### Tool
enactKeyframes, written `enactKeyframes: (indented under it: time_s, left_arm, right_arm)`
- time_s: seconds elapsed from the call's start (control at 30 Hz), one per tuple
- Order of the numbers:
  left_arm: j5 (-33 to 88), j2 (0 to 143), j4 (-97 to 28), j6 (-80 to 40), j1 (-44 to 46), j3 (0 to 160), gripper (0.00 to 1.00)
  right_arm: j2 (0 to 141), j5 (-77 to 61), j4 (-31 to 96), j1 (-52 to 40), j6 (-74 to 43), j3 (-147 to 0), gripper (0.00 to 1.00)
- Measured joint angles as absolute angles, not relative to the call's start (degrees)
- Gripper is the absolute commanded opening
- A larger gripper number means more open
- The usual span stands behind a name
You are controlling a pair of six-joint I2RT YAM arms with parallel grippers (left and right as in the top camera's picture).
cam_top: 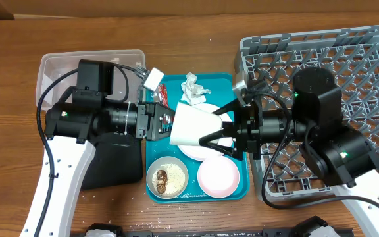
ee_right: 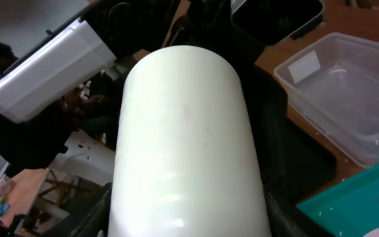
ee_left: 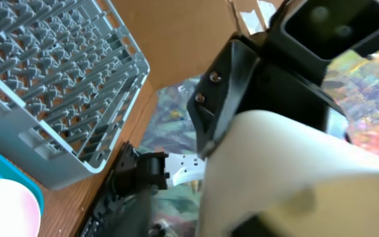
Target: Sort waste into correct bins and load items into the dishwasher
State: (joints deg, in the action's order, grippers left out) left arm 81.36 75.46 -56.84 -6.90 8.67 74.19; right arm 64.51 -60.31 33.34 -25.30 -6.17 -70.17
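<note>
"Where is the cup?"

"The cup (cam_top: pixel 191 126) is up in the air on its side, over the middle of the teal tray (cam_top: pixel 212 82), between my two tools."

"How are your arms set?"

"Both forearms lie level and point at each other across the tray. My left tool (cam_top: pixel 166 124) meets the cup's wide end and is opening. My right tool (cam_top: pixel 206 128) comes in from the rack side. Its black fingers (cam_top: pixel 217 110) stand wide apart, one along each flank of the cup. I cannot tell whether they press on it."

"And the cup itself?"

"It is plain white, smooth and a little glossy. It tapers toward my right tool. From my right wrist it fills the middle of the view."

"What lies around it?"

"Straight below is the plate (cam_top: pixel 199 151) on the tray. Nearer the front edge sit the pink bowl (cam_top: pixel 218 178) and the small bowl (cam_top: pixel 167 179) with brown scraps and crumbs. The tissue (cam_top: pixel 193 89) lies at the tray's far end. The grey rack (cam_top: pixel 347 66) stands on the counter (cam_top: pixel 5 131) to the right. The clear tub (cam_top: pixel 61 72) and the black tray (cam_top: pixel 114 164) are to the left."
</note>
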Motion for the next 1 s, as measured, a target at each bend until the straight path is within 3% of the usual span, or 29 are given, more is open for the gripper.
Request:
enactKeyframes:
  time_s: [0.2, 0.43, 0.63, 1.0]
  left_arm:
    - [72.9, 75.6, -58.8, -7.0, 6.9, 74.2, 1.00]
    - [53.6, 75.6, -65.5, -8.2, 1.9, 74.2, 1.00]
    - [46.8, 75.6, -68.7, -9.0, 1.4, 76.1, 1.00]
    - [37.5, 72.9, -75.2, -9.0, 1.4, 85.5, 1.00]
  right_arm:
    - [61.2, -50.0, 41.8, -23.9, -6.3, -70.2, 0.52]
    - [52.0, -22.0, 56.8, -17.8, -12.1, -70.3, 0.52]
    - [54.2, -2.6, 72.0, -15.7, -19.3, -70.7, 0.52]
    - [70.6, 3.2, 81.8, -15.4, -26.4, -70.8, 0.52]
